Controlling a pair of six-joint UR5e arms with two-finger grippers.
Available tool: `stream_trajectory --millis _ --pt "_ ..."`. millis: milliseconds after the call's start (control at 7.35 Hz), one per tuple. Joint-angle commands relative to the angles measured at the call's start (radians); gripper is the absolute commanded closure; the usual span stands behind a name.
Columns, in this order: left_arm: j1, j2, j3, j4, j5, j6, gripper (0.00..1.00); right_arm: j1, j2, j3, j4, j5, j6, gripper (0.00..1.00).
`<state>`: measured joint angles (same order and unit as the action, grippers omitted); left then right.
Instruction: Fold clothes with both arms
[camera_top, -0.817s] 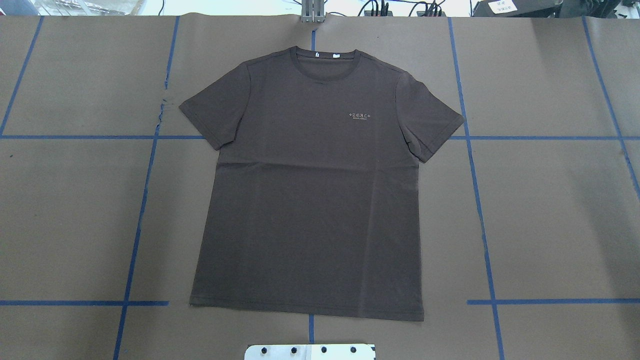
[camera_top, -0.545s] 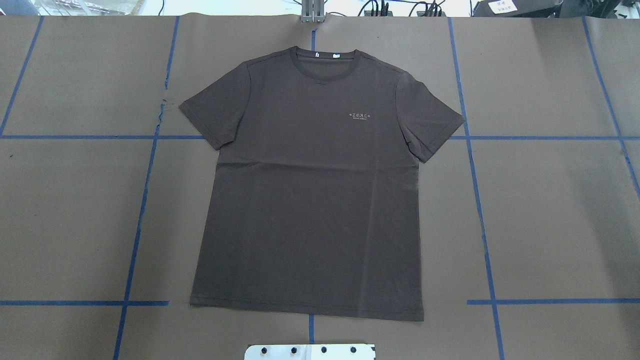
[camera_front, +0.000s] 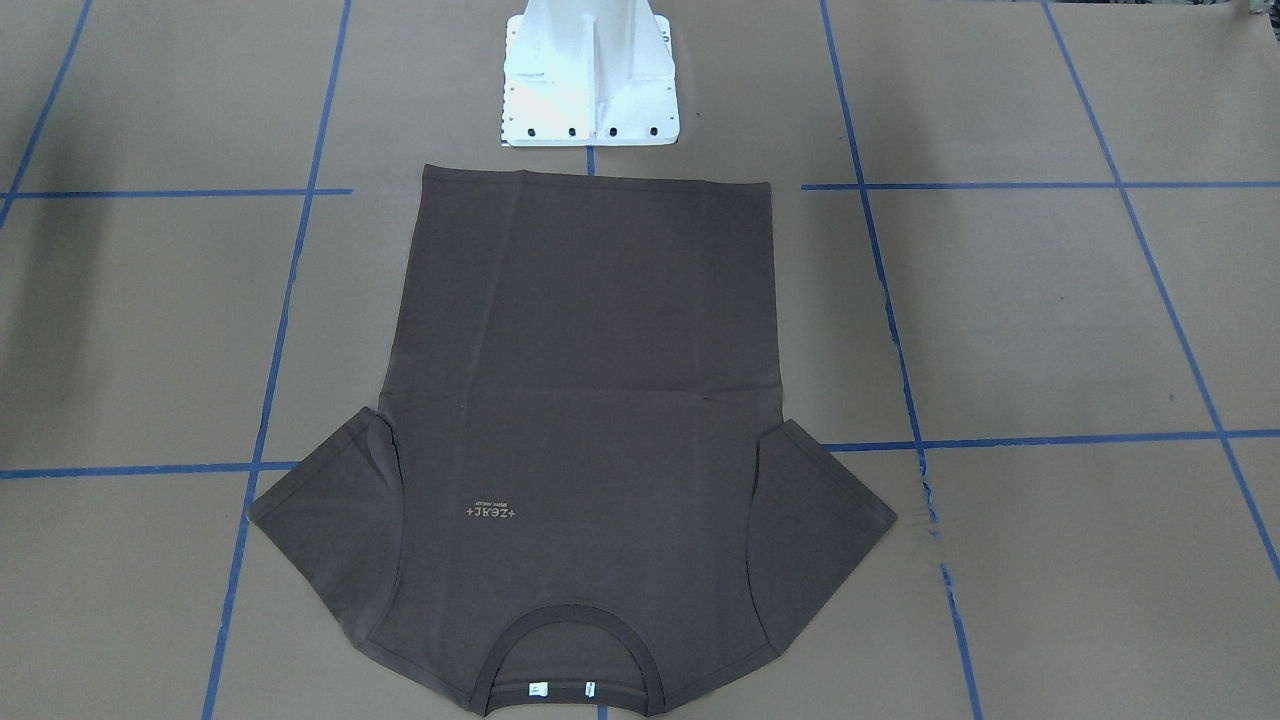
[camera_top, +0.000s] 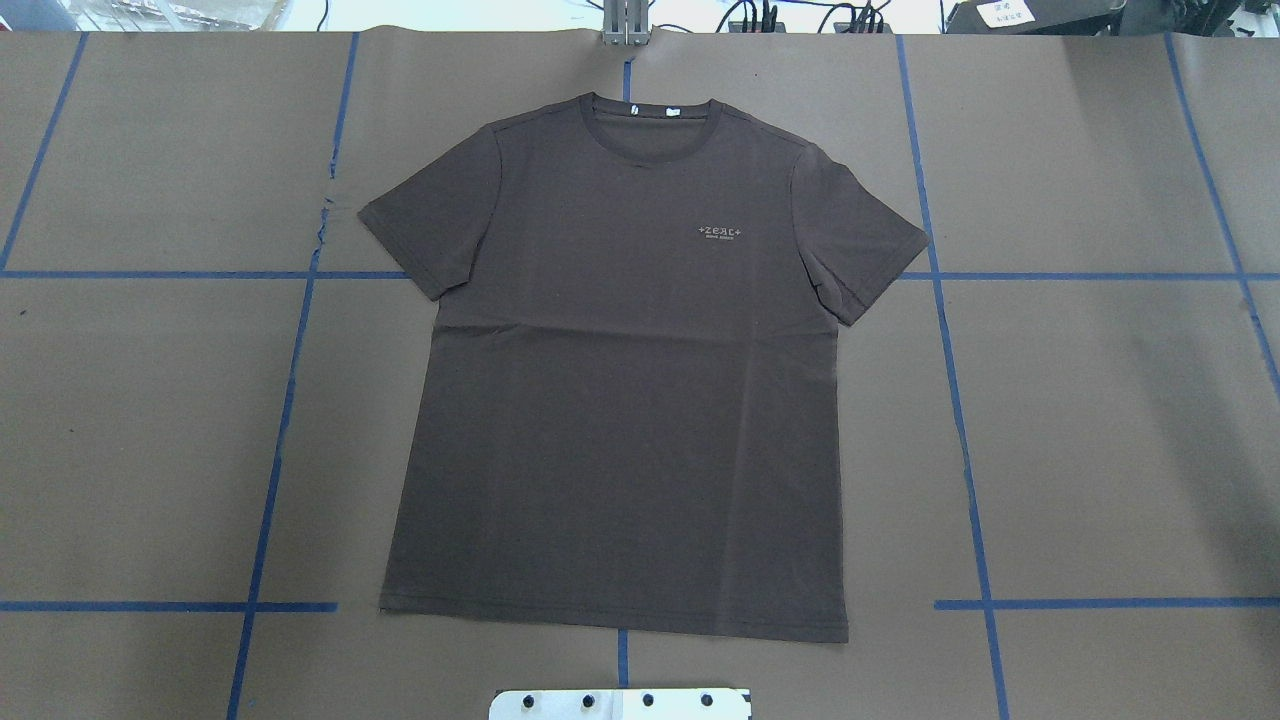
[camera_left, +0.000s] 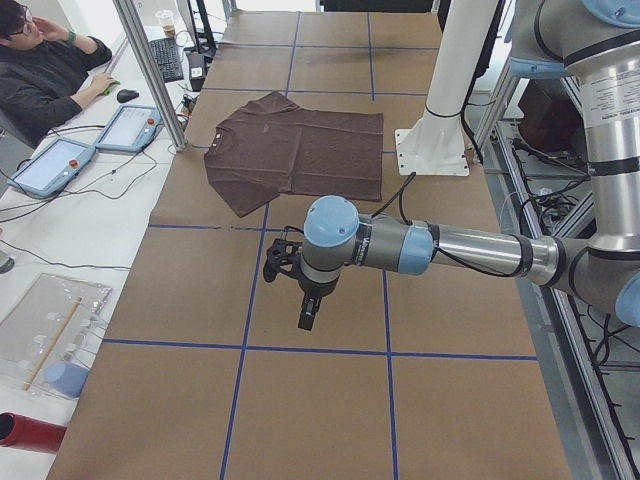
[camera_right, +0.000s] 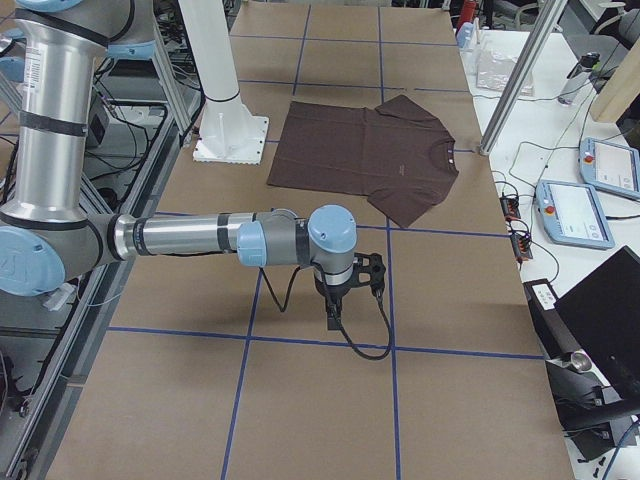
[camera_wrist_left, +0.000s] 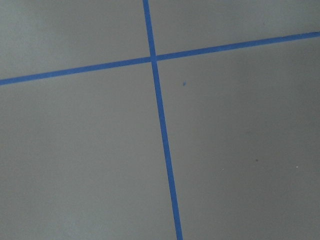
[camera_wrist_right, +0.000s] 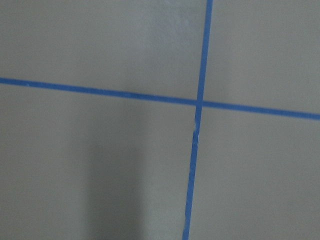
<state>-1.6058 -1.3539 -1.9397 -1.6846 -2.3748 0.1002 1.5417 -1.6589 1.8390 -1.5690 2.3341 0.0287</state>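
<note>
The dark brown T-shirt (camera_top: 620, 400) lies flat and spread out, front up, on the brown paper-covered table, collar (camera_top: 650, 125) at the far side and hem toward the robot base. It also shows in the front-facing view (camera_front: 590, 380) and both side views (camera_left: 300, 150) (camera_right: 370, 155). My left arm reaches over bare table well away from the shirt; its gripper (camera_left: 310, 315) points down, and I cannot tell whether it is open. My right gripper (camera_right: 335, 315) hangs likewise at the opposite end, state unclear. Both wrist views show only paper and blue tape.
Blue tape lines (camera_top: 290, 400) grid the table. The white robot base (camera_front: 590, 100) stands just behind the hem. A person (camera_left: 45, 70) sits at a side desk with control pendants (camera_left: 130, 125); these pendants (camera_right: 575, 210) lie beyond the collar edge.
</note>
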Motion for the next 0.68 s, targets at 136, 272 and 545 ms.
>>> stream_trajectory --millis 136,272,545 --pt "0.001 -0.227 0.197 -0.398 -0.003 -0.04 0.0 -0.002 0.168 -0.098 0.094 -0.001 0.004 0.0" --pt "0.003 -0.252 0.2 -0.406 -0.004 -0.107 0.0 -0.003 0.18 -0.159 0.239 0.007 0.013 0.0" --pt "0.004 -0.257 0.191 -0.409 -0.006 -0.123 0.0 -0.087 0.261 -0.215 0.382 0.007 0.252 0.0"
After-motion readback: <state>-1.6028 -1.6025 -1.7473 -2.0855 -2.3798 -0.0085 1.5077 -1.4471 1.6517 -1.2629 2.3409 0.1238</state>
